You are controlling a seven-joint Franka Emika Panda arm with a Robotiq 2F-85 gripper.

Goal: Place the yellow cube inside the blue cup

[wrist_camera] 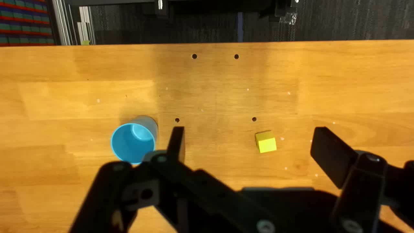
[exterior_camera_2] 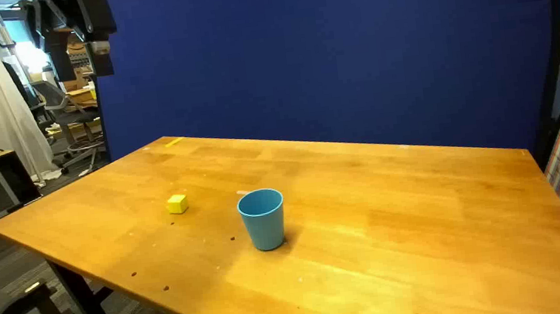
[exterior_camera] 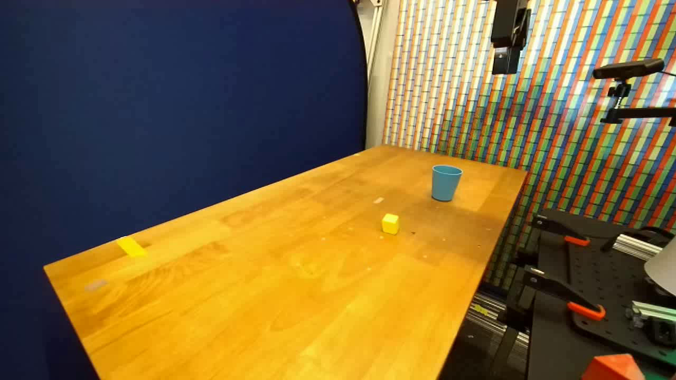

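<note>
my tool (exterior_camera_2: 82, 66) hangs released above the counter (exterior_camera: 237, 316), its fingers (wrist_camera: 334, 157) spread wide | i see the yellow cube (exterior_camera: 391, 224) on the counter between the two long edges, well in from the corners | the blue cup (exterior_camera_2: 266, 231) stands upright, apart from the cube and nearer than it to the short edge by the patterned wall (exterior_camera: 560, 142)

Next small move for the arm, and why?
Likely lower the gripper toward the yellow cube: in the wrist view the cube appears between the open jaws, while both exterior views show the gripper well above the table. The blue cup stands apart, upright.
</note>
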